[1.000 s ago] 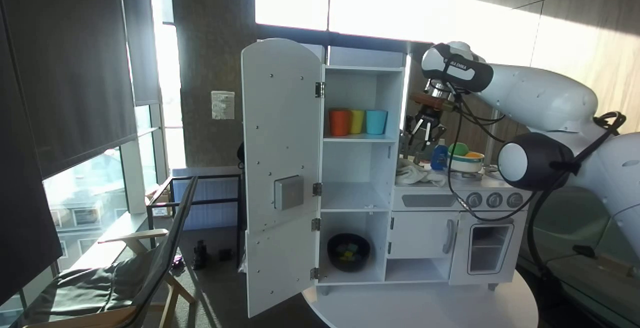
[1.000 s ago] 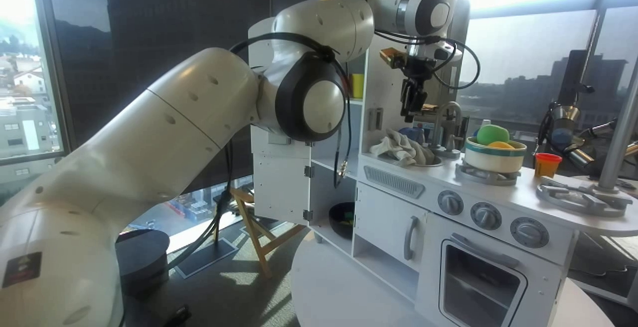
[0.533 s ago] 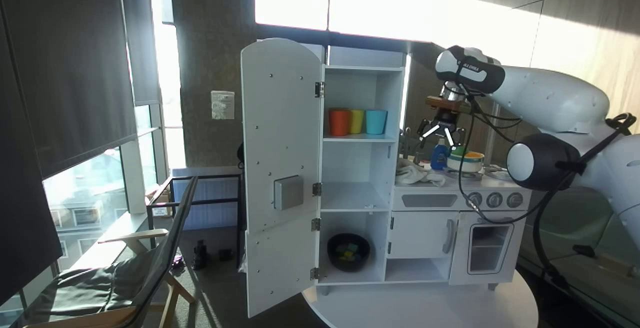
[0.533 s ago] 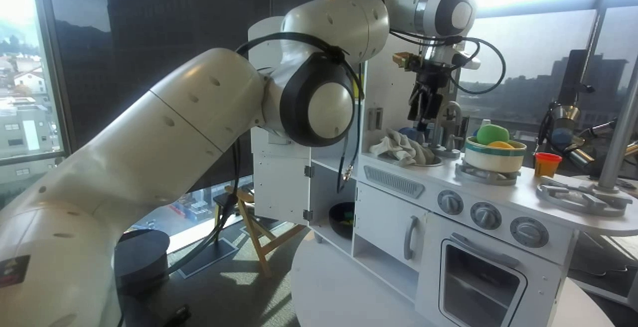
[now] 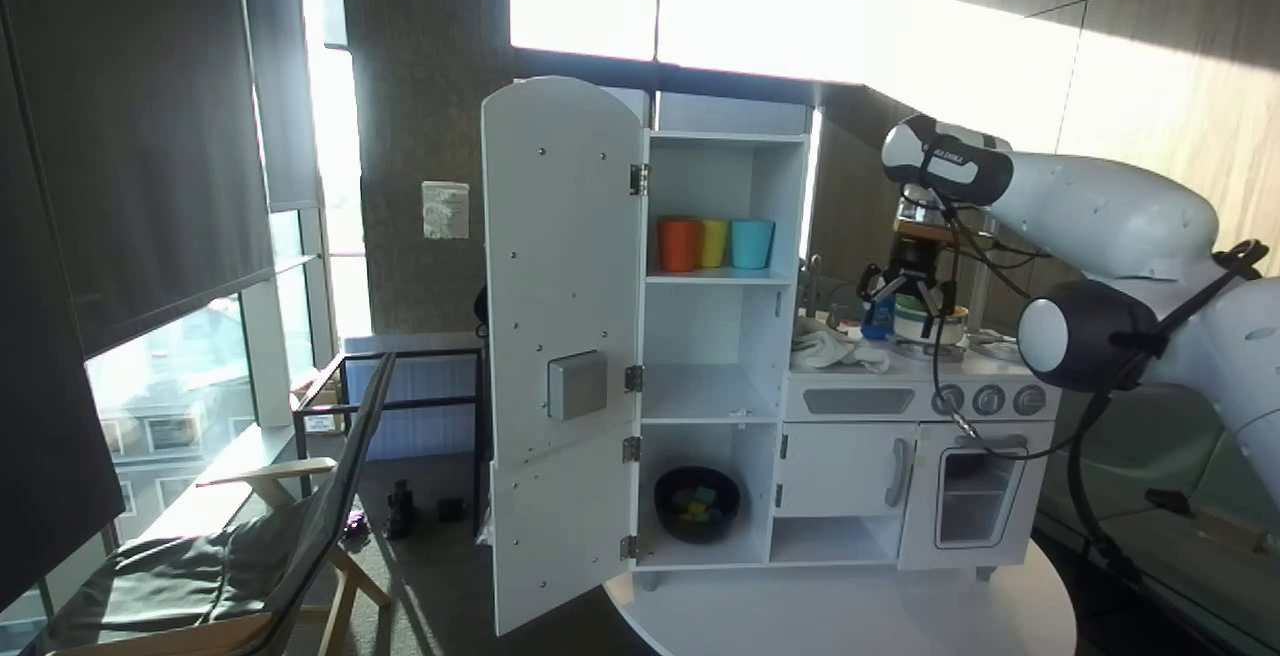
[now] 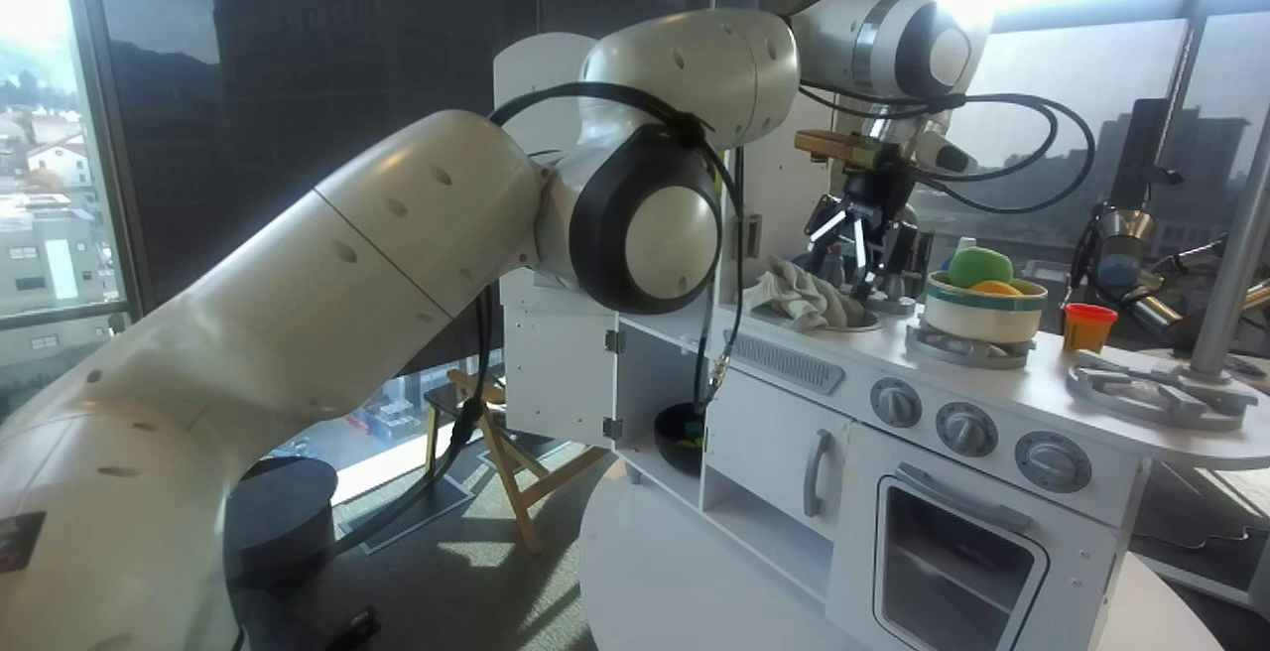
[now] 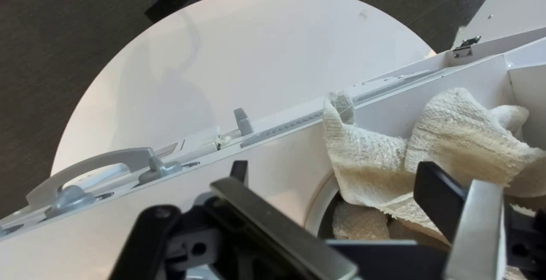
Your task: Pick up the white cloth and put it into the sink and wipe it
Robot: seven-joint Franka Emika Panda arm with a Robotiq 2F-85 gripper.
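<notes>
The white cloth [image 7: 456, 139] lies crumpled at the sink, partly on the counter and partly down inside the basin, with brownish shading in the wrist view. It also shows in both exterior views as a pale heap [image 5: 825, 348] beside the tall cabinet. Around the dark basin, a stretch of the sink's rim [image 7: 320, 205] is visible; cloth covers much of the rest. My gripper [image 7: 336, 178] hangs above the sink area with its fingers wide apart and nothing between them. In an exterior view the gripper [image 6: 839, 272] is just above and beside the cloth, near the faucet.
A white pot [image 6: 985, 322] holding a green and an orange item stands on a burner, with an orange tub [image 6: 1088, 329] beyond it. A blue bottle [image 5: 878, 320] is behind the gripper. The tall cabinet [image 5: 722, 326] borders the cloth's side, its door swung out.
My gripper has spread its fingers from a narrower opening. The arm has shifted toward the pot side and come down closer to the counter. The cloth looks unmoved.
</notes>
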